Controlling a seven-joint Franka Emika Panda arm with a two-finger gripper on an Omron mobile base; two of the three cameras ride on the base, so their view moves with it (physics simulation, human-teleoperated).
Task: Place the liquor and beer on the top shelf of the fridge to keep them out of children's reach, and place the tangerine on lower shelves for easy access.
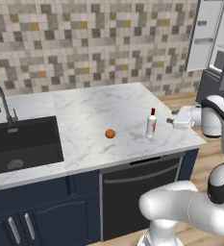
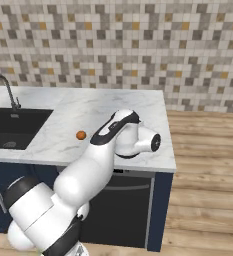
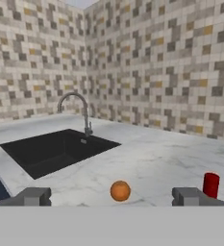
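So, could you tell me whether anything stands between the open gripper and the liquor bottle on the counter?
Nothing visible does. The gripper, jaws open, hangs just right of the liquor with only bare counter between them. The tangerine lies beyond the bottle, on its far side.

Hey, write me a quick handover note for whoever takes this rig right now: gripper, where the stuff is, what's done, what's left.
Gripper: open, empty, beside the counter's right end, facing the sink.
Liquor: upright on the counter, just ahead of the gripper.
Tangerine: on the counter, left of the liquor.
Fridge: door open, behind right.
Done: nothing shelved.
Left: liquor to the top shelf, tangerine lower; find the beer.
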